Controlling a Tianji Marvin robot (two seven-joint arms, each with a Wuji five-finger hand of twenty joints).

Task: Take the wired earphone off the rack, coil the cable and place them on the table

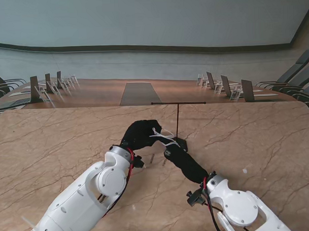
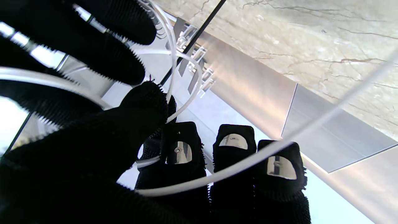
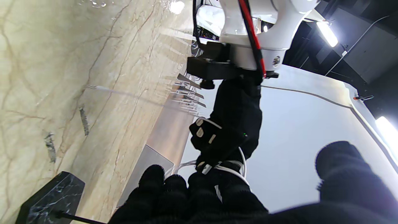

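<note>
Near the centre of the stand view, the black-gloved left hand (image 1: 140,134) was curled around loops of the thin white earphone cable (image 1: 164,137), which crossed its far side and trailed toward the black-gloved right hand (image 1: 182,162) just lower right of it. The left wrist view showed the cable (image 2: 174,67) looped between the left thumb and fingers (image 2: 102,49), with another strand running across the left hand's fingers (image 2: 233,146), so the left hand was closed on the cable. In the right wrist view the white strands (image 3: 231,163) lay over the left hand, the right hand's thumb standing apart; whether the right hand gripped the cable I could not tell. The thin black T-shaped metal rack (image 1: 177,112) stood just behind both hands on its dark base (image 3: 46,199), on the beige veined marble table (image 1: 257,137).
</note>
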